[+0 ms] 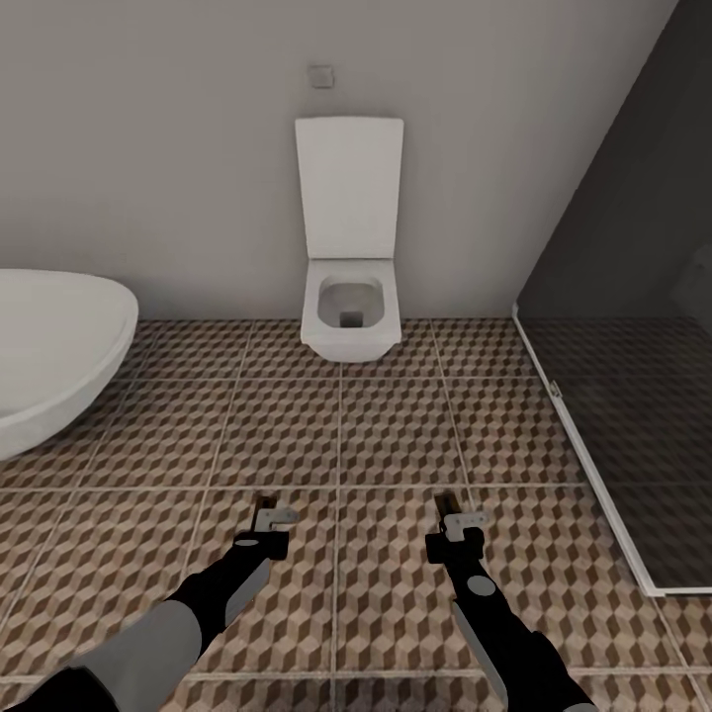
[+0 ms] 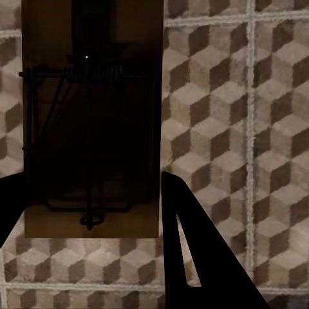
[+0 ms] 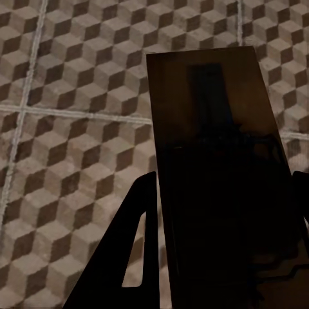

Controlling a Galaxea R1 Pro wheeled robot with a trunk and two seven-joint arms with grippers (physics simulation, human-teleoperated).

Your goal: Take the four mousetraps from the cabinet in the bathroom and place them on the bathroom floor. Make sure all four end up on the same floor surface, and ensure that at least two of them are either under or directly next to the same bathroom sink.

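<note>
Here, facing a white toilet (image 1: 350,247) at upper centre of the head view, white sink (image 1: 54,356) at left edge, dark glass shower screen (image 1: 633,326) at right. Cube-patterned bathroom floor (image 1: 396,425) across the lower half. Left fingers (image 2: 193,257) clenched on a mousetrap (image 2: 90,129), tan board with dark wire parts, held above the tiles at lower centre-left (image 1: 265,514). Right fingers (image 3: 129,257) grasping a second mousetrap (image 3: 219,161) at lower centre-right (image 1: 447,512), also clear of the floor.
</note>
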